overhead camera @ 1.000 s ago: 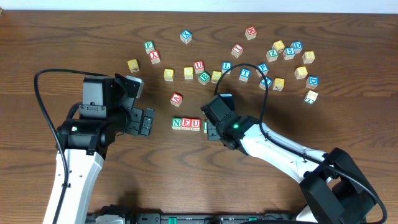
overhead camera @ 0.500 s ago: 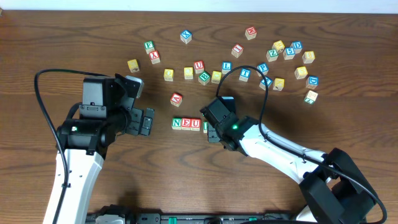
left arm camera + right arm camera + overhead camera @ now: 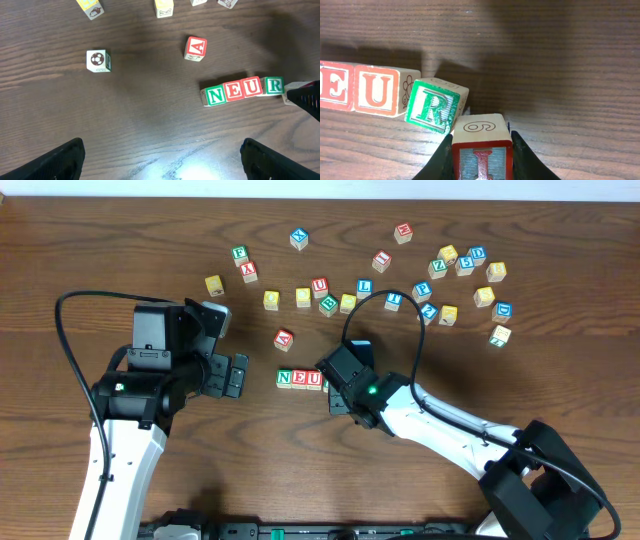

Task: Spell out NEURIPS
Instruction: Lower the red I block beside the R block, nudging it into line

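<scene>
While the right gripper (image 3: 481, 142) is clamping the I cube (image 3: 481, 162), the left gripper (image 3: 238, 375) is standing wide and empty, left of the row (image 3: 242, 90). That row, N-E-U-R, is lying mid-worktop (image 3: 300, 470), with bare wood running to the near edge. A (image 3: 195, 48) is sitting just behind it, and loose cubes (image 3: 396, 298) are crowding the far side.

Against the earlier frame, the right gripper is sitting further left, covering R from overhead.

The row's long axis is running parallel to the near edge. R (image 3: 434, 105) is sitting skewed, and the I cube is hanging just beside its right corner, reading the same way as the row.
</scene>
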`<control>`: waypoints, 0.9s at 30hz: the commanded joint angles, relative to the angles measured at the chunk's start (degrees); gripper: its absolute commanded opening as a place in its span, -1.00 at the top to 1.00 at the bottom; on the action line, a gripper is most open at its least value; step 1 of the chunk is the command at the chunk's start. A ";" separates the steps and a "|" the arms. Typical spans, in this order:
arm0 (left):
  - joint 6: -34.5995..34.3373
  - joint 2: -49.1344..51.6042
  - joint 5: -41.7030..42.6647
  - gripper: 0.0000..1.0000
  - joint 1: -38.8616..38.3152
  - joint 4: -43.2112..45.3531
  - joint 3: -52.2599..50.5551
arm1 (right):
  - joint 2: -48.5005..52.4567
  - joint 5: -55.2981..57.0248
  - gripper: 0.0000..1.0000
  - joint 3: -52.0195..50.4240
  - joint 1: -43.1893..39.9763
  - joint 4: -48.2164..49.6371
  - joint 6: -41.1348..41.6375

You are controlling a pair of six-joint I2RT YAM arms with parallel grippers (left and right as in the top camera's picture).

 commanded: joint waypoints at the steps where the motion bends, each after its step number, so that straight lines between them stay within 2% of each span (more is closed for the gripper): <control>1: 0.35 -0.04 -0.55 -0.96 0.24 0.00 1.57 | 0.72 1.62 0.94 -0.44 0.46 0.13 1.14; 27: 0.33 -0.04 -0.55 -0.96 0.24 0.00 1.57 | 0.72 3.08 0.96 -0.44 0.52 0.85 1.11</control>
